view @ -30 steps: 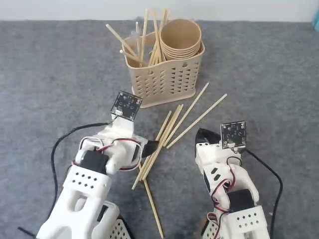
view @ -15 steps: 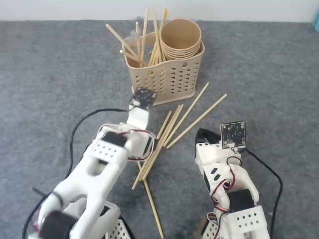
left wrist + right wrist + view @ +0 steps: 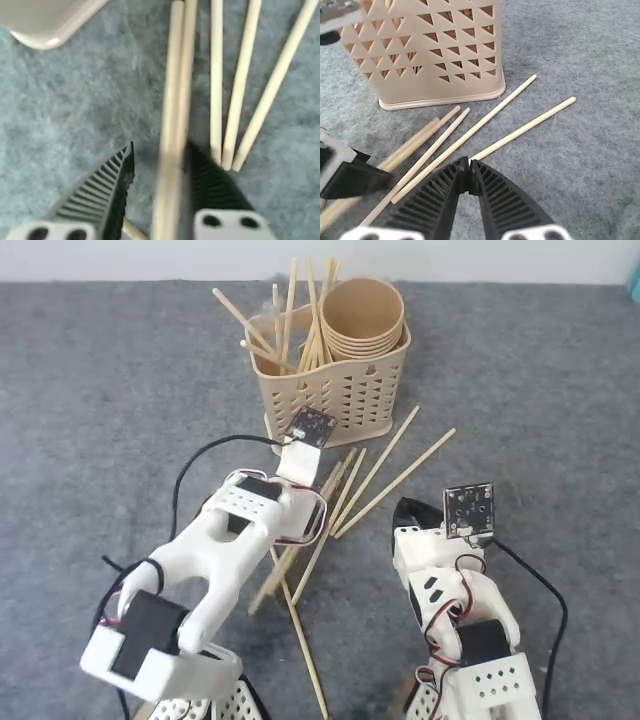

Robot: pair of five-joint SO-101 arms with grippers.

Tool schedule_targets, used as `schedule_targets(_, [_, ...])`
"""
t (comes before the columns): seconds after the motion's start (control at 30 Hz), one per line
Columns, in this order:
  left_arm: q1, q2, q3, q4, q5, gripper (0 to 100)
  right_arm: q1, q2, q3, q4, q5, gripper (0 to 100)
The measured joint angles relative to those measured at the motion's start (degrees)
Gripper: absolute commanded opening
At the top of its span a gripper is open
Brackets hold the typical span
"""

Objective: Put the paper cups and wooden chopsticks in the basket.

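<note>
- We see our left gripper (image 3: 159, 150) low over the grey mat (image 3: 100, 390), just in front of the basket (image 3: 335, 405).
- Its jaws are spread and straddle a pair of chopsticks (image 3: 175, 110). The pair lies against one jaw, with a gap to the other.
- Three more chopsticks (image 3: 240, 100) lie just beside that pair, outside the jaws and nearly parallel to it.
- Our right gripper (image 3: 469, 165) sits low over the mat, well apart from the basket. Its jaws are pressed together tip to tip with nothing between them.
- Just beyond those tips we find the near end of a long chopstick (image 3: 522, 129), which lies flat on the mat.
- The paper cups (image 3: 363, 310) stand nested in one stack inside the basket, at its right side in the high view.
- A bundle of upright chopsticks (image 3: 290, 325) leans in the basket's other side, fanning out above the rim.
- Several stray chopsticks lie on the mat between the two arms.
</note>
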Motion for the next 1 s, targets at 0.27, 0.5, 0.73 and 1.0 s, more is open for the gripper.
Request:
schedule_targets(0.27, [2.4,0.2,-0.5,1.7,-0.3,1,0.0,0.0,0.0,0.0,0.0,0.8])
schedule_targets(0.5, [2.9,0.2,-1.4,3.7,-0.3,1,0.4,0.0,0.0,0.0,0.0,0.8])
schedule_targets(0.73, [3.0,-3.3,0.1,6.2,-5.6,1,0.3,0.0,0.0,0.0,0.0,0.8])
schedule_targets(1.0, [3.0,-21.6,9.8,8.5,-7.4,1,0.3,0.0,0.0,0.0,0.0,0.8])
